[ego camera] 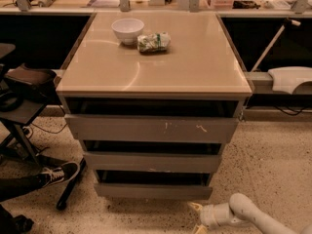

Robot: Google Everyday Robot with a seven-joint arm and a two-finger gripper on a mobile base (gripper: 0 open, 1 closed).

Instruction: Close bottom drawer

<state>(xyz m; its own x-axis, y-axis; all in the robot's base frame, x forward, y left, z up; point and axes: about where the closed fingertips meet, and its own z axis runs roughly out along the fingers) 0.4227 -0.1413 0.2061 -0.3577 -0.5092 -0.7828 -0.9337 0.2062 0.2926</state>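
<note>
Fingers [194,207] of your gripper [197,217] stand spread and hold nothing. The gripper is low by the floor, just below the right end of the bottom drawer [153,190] and apart from it. The drawer front looks nearly home, with a dark gap above. Judged stage: final push. Next, press squarely on the front.

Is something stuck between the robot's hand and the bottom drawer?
Nothing visible. The hand is low by the floor, in front of the right end of the bottom drawer, with only bare floor between them.
</note>
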